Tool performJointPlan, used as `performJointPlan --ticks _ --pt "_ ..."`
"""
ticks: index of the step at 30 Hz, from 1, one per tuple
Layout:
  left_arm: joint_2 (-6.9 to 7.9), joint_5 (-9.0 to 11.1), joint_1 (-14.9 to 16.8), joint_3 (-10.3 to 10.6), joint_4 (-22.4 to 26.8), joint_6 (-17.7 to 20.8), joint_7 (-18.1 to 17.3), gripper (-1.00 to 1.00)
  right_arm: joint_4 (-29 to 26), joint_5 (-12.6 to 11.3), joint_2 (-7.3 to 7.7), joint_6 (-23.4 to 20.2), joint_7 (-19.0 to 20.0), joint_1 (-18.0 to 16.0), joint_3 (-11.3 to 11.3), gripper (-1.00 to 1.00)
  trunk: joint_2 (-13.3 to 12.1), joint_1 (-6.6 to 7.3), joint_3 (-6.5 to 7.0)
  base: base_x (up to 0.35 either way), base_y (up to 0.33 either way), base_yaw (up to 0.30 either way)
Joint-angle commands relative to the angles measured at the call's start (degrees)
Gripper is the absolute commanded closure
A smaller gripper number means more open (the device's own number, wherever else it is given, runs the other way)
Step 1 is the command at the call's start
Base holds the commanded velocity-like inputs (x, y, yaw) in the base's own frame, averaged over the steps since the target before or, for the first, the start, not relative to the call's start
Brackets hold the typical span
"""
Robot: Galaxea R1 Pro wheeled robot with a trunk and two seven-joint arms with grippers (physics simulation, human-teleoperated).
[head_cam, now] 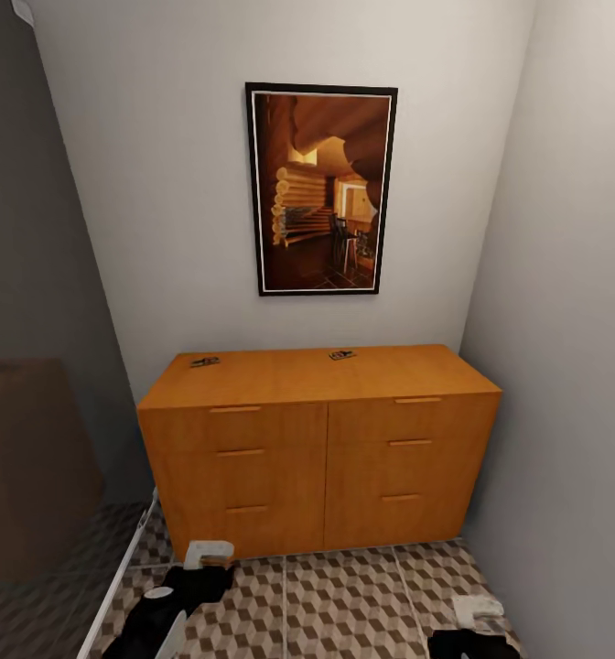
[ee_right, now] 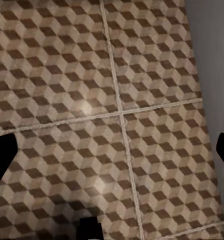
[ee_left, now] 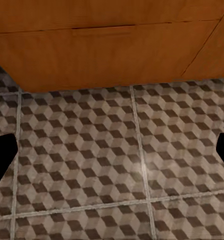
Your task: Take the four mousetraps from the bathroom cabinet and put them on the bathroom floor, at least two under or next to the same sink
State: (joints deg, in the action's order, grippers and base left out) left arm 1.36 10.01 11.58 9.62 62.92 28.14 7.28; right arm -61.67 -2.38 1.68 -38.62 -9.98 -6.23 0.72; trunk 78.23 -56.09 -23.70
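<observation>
We see two mousetraps on the cabinet top's rear edge, ahead of both wide-open grippers, which hang over bare bathroom floor.

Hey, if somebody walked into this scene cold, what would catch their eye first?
Probably the orange-brown cabinet against the back wall, with the dark-framed picture of a log interior hanging above it. Next comes the cube-patterned bathroom floor in front of the cabinet. Two small dark mousetraps lie on the cabinet top near its back edge, one toward the left and one near the middle.
</observation>
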Motion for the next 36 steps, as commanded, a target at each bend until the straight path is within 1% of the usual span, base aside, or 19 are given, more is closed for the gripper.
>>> performJointPlan --ticks 1,5,8,9,10,11,12,13,15,16,17,18,19,20,22,23,25,31,36 --pt "0.09 0.51 0.02 0.19 2.72 1.78 0.54 -1.00 -2.53 -0.34 0.03 -2.15 -0.28 -0.01 -0.64 -1.00 0.04 0.00 -0.08 0.000 0.000 0.000" --pt "-0.10 -0.03 0.02 0.15 16.51 10.51 0.58 -1.00 -16.16 -0.09 0.00 -11.50 -0.30 -0.01 -2.76 -1.00 0.04 0.00 -0.08 0.000 0.000 0.000" --pt "-0.45 -0.60 0.17 0.19 20.91 13.30 0.64 -1.00 -21.40 0.00 0.00 -15.87 -0.34 -0.39 -3.14 -1.00 0.04 0.00 -0.08 0.000 0.000 0.000" --pt "-0.81 -1.12 0.28 0.27 22.45 14.58 0.64 -1.00 -23.61 0.04 -0.04 -18.87 -0.38 -1.13 -3.28 -1.00 0.04 0.00 -0.08 0.000 0.000 0.000" --pt "-1.77 -2.06 1.36 0.34 24.09 16.73 0.58 -1.00 -25.86 0.07 -0.12 -21.38 -0.43 -5.01 -3.43 -1.00 0.04 0.00 -0.08 0.000 0.000 0.000" --pt "-2.41 -2.34 3.27 0.36 24.48 17.85 0.56 -1.00 -26.37 0.08 -0.14 -21.38 -0.45 -7.28 -3.47 -1.00 0.04 0.00 -0.08 0.000 0.000 0.000" --pt "-2.78 -2.43 4.55 0.37 24.61 18.51 0.56 -1.00 -26.53 0.09 -0.15 -21.38 -0.45 -8.39 -3.48 -1.00 0.04 0.00 -0.08 0.000 0.000 0.000" --pt "-3.46 -2.53 7.62 0.38 24.76 20.30 0.52 -1.00 -26.77 0.09 -0.16 -21.38 -0.46 -10.47 -3.50 -1.00 0.04 0.00 -0.08 0.000 0.000 0.000" --pt "-3.94 -2.47 11.09 0.39 24.83 22.80 0.41 -1.00 -26.92 0.09 -0.17 -21.38 -0.47 -12.58 -3.51 -1.00 0.04 0.00 -0.08 0.000 0.000 0.000" --pt "-4.29 -2.35 14.85 0.36 24.88 25.68 0.28 -1.00 -26.96 0.10 -0.18 -21.38 -0.49 -14.73 -3.52 -1.00 0.04 0.00 -0.08 0.000 0.000 0.000" --pt "-4.43 -2.28 16.80 0.35 24.88 27.01 0.23 -1.00 -26.97 0.08 -0.18 -21.38 -0.50 -15.80 -3.51 -1.00 0.04 0.00 -0.08 0.000 0.000 0.000" --pt "-4.62 -2.13 20.67 0.34 24.85 28.90 0.13 -1.00 -26.97 -0.04 -0.18 -21.38 -0.52 -17.91 -3.49 -1.00 0.04 0.00 -0.08 0.000 0.000 0.000" --pt "-4.71 -2.06 22.52 0.33 24.84 29.54 0.09 -1.00 -26.92 -0.08 -0.18 -21.38 -0.55 -18.97 -3.46 -1.00 0.04 0.00 -0.08 0.000 0.000 0.000" --pt "-4.83 -1.91 25.81 0.32 24.82 30.45 0.05 -1.00 -26.66 -0.08 -0.25 -21.38 -0.59 -21.07 -3.42 -1.00 0.04 0.00 -0.08 0.000 0.000 0.000" --pt "-4.91 -1.82 28.50 0.32 24.81 31.03 0.03 -1.00 -26.16 0.02 -0.43 -21.38 -0.63 -23.20 -3.37 -1.00 0.04 0.00 -0.08 0.000 0.000 0.000" --pt "-4.96 -1.79 30.44 0.32 24.82 31.40 0.02 -1.00 -25.39 0.11 -0.65 -21.38 -0.72 -25.36 -3.30 -1.00 0.04 0.00 -0.08 0.000 0.000 0.000" --pt "-4.98 -1.75 32.15 0.31 24.83 31.72 0.02 -1.00 -23.76 0.19 -1.03 -21.38 -0.97 -28.52 -3.20 -1.00 0.04 0.00 -0.08 0.000 0.000 0.000" --pt "-4.78 -1.72 33.57 0.47 24.80 31.86 0.01 -1.00 -18.60 0.29 -2.53 -21.38 -1.86 -35.00 -3.11 -1.00 0.04 0.00 -0.08 0.000 0.000 0.000" --pt "-4.72 -1.91 33.87 0.38 24.79 31.86 0.01 -1.00 -15.08 0.42 -4.89 -21.38 -3.62 -39.14 -2.98 -1.00 0.04 0.00 -0.08 0.000 0.000 0.000"
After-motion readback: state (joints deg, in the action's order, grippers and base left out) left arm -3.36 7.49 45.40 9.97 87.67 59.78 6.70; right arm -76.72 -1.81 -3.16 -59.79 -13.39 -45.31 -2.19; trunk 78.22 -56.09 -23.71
